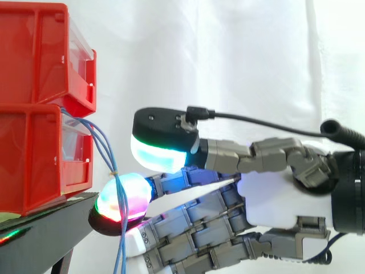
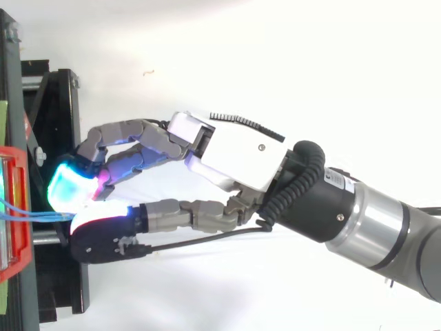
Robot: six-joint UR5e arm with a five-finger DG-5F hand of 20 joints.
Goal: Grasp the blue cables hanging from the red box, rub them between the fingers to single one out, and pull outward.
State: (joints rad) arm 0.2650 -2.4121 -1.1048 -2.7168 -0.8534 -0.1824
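hand: my hand (image 1: 274,191) reaches level toward the bins; I can't tell if it has the strands clamped or just lies against them.
cables: blue cables (image 1: 117,191) hang from the lower red bin (image 1: 34,160), running down across the tip of my hand and touching it.
handling: thin, light and limp, probably slippery; the strands bunch at a yellow tie (image 1: 114,171).
hold: just below the tie, lightly enough to roll them.
around: upper red bin (image 1: 34,51) ahead and above; white curtain (image 1: 228,57) behind.
obstacle: black stand (image 1: 45,234) edge just ahead of the tip; likely snag.
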